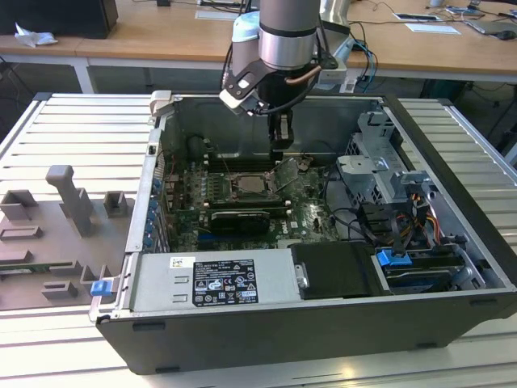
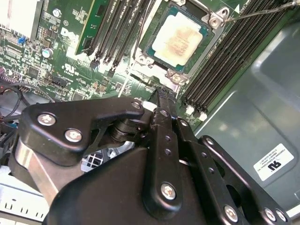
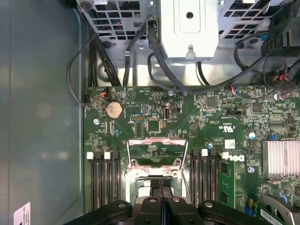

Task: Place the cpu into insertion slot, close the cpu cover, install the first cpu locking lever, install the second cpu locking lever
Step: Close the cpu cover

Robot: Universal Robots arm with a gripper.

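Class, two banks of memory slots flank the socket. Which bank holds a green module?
The heatsink-side bank, next to the finned heatsink; the wall-side bank shows only empty black slots.

You have a white label [image 1: 224,282] on the grey metal cover [image 1: 161,283] along the case's near edge in the exterior view, its fine print too small to read. A white sticker [image 2: 276,161] sits on the case wall [image 2: 262,93], and white lettering marks the green board [image 3: 197,117], partly legible.
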